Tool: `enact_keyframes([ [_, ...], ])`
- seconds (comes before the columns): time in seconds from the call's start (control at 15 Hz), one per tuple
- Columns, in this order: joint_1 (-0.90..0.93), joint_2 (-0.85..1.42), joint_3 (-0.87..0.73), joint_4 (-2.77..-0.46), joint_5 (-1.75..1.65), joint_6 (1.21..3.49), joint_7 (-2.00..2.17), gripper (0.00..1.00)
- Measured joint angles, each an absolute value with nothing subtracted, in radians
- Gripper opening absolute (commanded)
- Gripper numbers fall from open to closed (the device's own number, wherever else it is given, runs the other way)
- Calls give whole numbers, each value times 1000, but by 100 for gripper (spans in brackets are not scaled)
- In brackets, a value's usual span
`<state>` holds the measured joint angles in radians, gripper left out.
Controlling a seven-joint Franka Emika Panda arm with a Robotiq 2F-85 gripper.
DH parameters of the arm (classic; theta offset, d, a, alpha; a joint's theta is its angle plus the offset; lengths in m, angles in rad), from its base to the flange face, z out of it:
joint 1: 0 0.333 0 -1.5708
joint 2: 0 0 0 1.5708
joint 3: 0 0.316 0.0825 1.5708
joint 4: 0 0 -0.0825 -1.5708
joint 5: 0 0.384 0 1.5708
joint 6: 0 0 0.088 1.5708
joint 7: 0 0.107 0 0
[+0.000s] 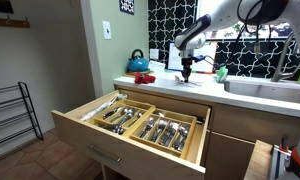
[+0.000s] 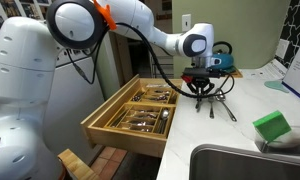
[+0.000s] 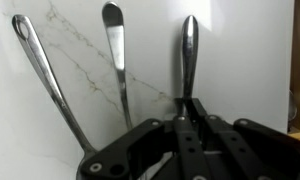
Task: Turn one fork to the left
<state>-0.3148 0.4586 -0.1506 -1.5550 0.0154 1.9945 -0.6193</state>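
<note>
The turn is looking nearly done. In the wrist view, three handles are lying fanned on the counter (image 3: 245, 60), all reaching toward the top of the frame. At bottom centre the gripper (image 3: 187, 125) is pinching the lower end of the right-hand fork (image 3: 190, 50), prongs hidden beneath it. The two other utensils (image 3: 114, 50) are lying free toward the upper left.

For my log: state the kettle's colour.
The kettle is blue; it shows best in an exterior view.

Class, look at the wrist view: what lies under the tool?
Three metal cutlery handles on the marble counter. The tool covers their heads, so which are forks cannot be told.
</note>
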Motion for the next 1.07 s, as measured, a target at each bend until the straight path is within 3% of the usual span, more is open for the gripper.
enact_keyframes([
  [0.6,-326,540,-151,-1460,-16,1927,-634,3],
  [0.67,-327,548,-151,-1450,-23,1921,-635,35],
  [0.8,-330,561,-151,-1435,-32,1912,-635,41],
  [1.07,-332,572,-150,-1412,-40,1898,-638,72],
])
